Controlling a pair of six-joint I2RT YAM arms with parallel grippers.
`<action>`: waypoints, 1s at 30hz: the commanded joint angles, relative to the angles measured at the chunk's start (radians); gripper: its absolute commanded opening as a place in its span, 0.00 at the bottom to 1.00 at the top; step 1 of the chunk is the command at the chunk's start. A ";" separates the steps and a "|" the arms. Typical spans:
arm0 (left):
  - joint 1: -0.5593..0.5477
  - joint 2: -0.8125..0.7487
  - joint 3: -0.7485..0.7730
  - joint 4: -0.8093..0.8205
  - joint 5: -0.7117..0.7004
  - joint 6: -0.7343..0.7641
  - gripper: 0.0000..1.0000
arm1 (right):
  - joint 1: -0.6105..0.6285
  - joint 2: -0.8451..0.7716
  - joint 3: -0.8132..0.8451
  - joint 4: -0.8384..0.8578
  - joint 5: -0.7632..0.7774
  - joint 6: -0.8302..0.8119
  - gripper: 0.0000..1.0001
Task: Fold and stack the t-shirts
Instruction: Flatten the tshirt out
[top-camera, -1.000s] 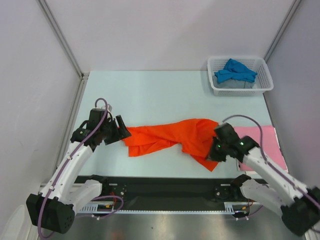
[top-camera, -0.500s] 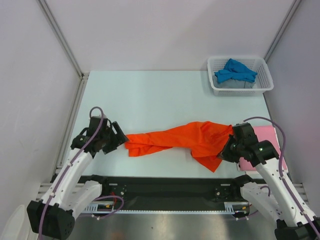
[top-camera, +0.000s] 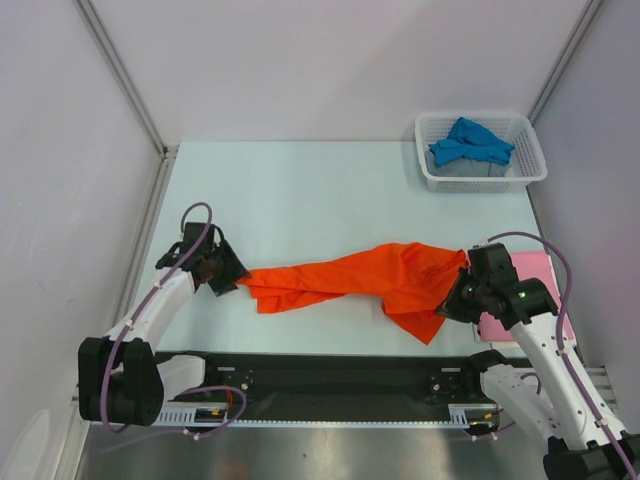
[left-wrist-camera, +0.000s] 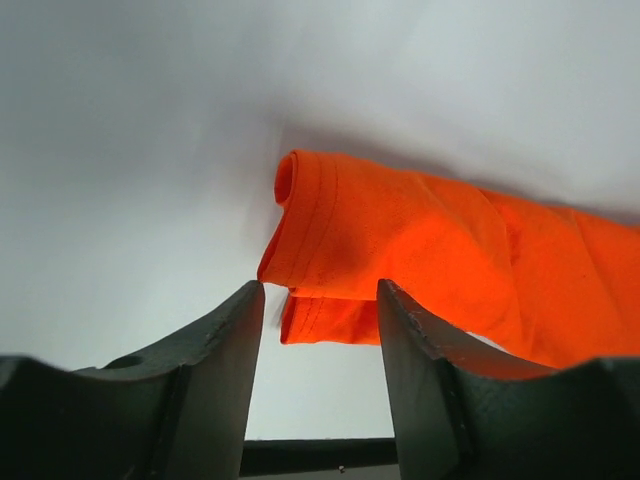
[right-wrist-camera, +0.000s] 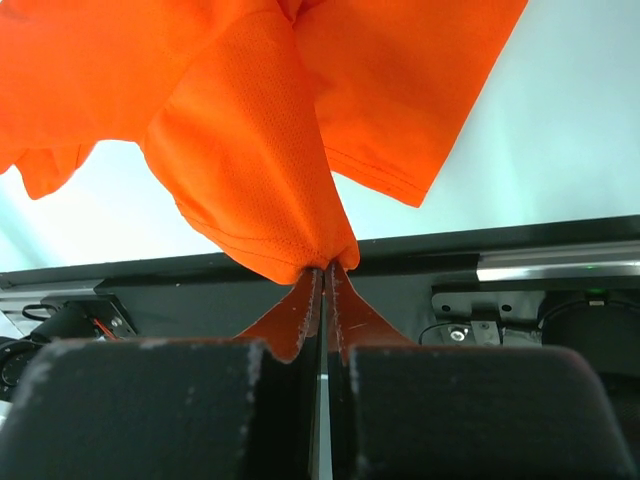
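Note:
The orange-red t-shirt (top-camera: 350, 275) lies bunched in a long band across the near half of the table. My right gripper (top-camera: 456, 296) is shut on its right end; in the right wrist view the cloth (right-wrist-camera: 250, 150) is pinched between the closed fingers (right-wrist-camera: 325, 272). My left gripper (top-camera: 232, 277) is open at the shirt's left end. In the left wrist view the rolled hem (left-wrist-camera: 330, 230) lies just beyond the fingertips (left-wrist-camera: 320, 295) and is not gripped. The pink t-shirt (top-camera: 532, 268) lies flat at the right, partly under my right arm. The blue t-shirt (top-camera: 470, 142) is in the basket.
The white mesh basket (top-camera: 482, 182) stands at the far right corner. A black rail (top-camera: 340, 370) runs along the near table edge, close under my right gripper. Grey walls close in the table at left, right and back.
My right gripper has pulled the shirt's right end to the right, stretching the cloth into a longer band. My left gripper has come down closer to the table and turned a little.

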 joint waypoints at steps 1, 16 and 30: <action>0.009 0.007 0.009 0.054 -0.007 0.011 0.54 | -0.016 0.003 0.024 0.017 -0.017 -0.036 0.00; 0.018 0.040 0.014 0.050 -0.088 0.027 0.36 | -0.042 0.005 0.042 0.009 -0.040 -0.063 0.00; 0.020 0.037 0.006 0.079 -0.087 0.032 0.50 | -0.048 -0.017 0.044 -0.008 -0.051 -0.049 0.00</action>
